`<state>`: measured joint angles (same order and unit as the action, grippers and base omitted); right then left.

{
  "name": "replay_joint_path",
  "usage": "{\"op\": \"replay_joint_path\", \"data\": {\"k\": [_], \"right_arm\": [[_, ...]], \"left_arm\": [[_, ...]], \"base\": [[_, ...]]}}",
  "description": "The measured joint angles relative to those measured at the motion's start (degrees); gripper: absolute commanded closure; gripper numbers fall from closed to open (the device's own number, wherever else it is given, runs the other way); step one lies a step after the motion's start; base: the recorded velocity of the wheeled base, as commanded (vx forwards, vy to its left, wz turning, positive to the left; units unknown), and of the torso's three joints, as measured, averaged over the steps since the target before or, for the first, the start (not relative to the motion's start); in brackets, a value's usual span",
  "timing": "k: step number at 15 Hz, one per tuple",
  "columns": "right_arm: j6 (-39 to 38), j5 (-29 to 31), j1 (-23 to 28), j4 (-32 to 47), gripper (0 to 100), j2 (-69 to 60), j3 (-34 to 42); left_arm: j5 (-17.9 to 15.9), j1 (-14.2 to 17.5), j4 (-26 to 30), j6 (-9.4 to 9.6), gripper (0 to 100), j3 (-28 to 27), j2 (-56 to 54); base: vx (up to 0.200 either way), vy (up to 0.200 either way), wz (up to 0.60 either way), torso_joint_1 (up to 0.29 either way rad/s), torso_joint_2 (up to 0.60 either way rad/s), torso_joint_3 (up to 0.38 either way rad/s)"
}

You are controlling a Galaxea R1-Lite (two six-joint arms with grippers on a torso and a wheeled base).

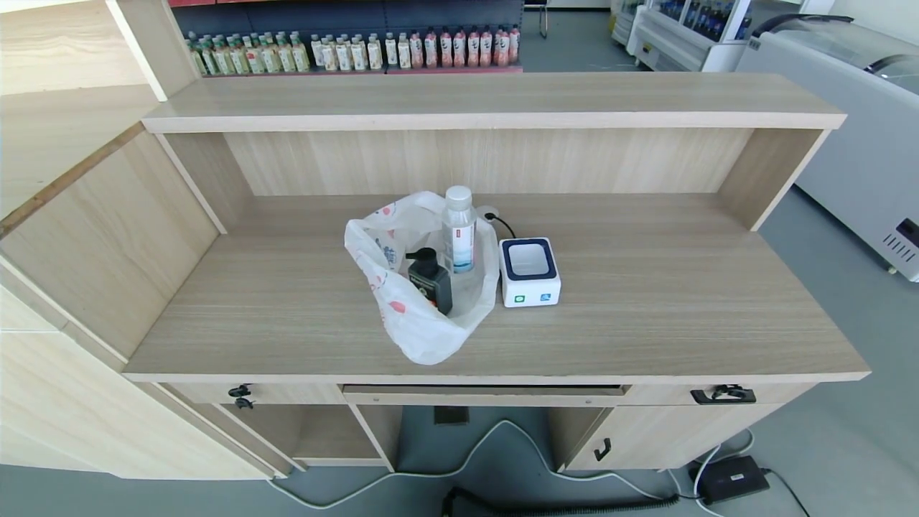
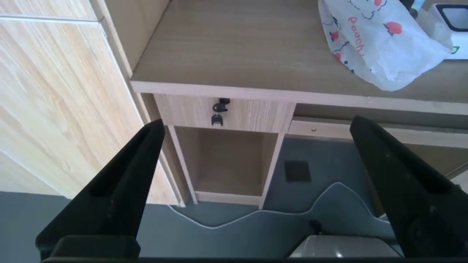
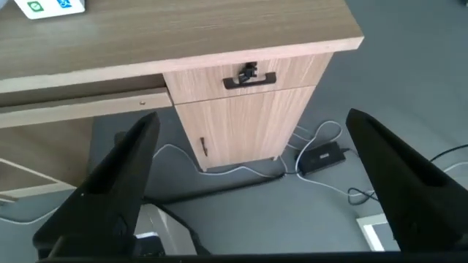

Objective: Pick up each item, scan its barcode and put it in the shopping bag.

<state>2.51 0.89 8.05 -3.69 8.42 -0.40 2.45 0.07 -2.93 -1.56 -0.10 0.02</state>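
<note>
A white plastic shopping bag [image 1: 402, 316] with red prints lies open on the wooden counter [image 1: 646, 316]. Inside it stand a clear bottle [image 1: 459, 230] with a white cap and a black pump bottle [image 1: 431, 280]. Just to its right sits the white barcode scanner [image 1: 529, 271] with a dark-framed window. My left gripper [image 2: 256, 190] hangs open below the counter's front left edge, the shopping bag [image 2: 380, 44] farther off above it. My right gripper [image 3: 256, 190] hangs open below the counter's front right edge, with a corner of the scanner [image 3: 44, 7] in sight.
The counter has a raised back shelf [image 1: 488, 100] and side walls. Drawers with keys [image 1: 240, 395] and a black handle [image 1: 721, 395] sit under the front edge. Cables and a power brick [image 1: 732, 477] lie on the floor. Bottle shelves and freezers stand behind.
</note>
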Motion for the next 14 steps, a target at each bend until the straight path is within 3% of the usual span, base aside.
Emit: {"op": "replay_joint_path", "data": {"k": [6, 14], "right_arm": [[1.18, 0.15, -7.03, 0.52, 0, -5.73, 0.38], [-0.55, 0.59, -8.05, 0.8, 0, -8.61, 0.4]], "left_arm": [[0.0, 0.0, -0.02, 0.01, 0, 0.0, 0.0], [0.0, -0.02, -0.05, 0.0, 0, 0.0, 0.0]], "base": [[0.0, 0.0, 0.0, 0.0, 0.0, 0.0], [0.0, 0.0, 0.0, 0.0, 0.0, 0.0]]}}
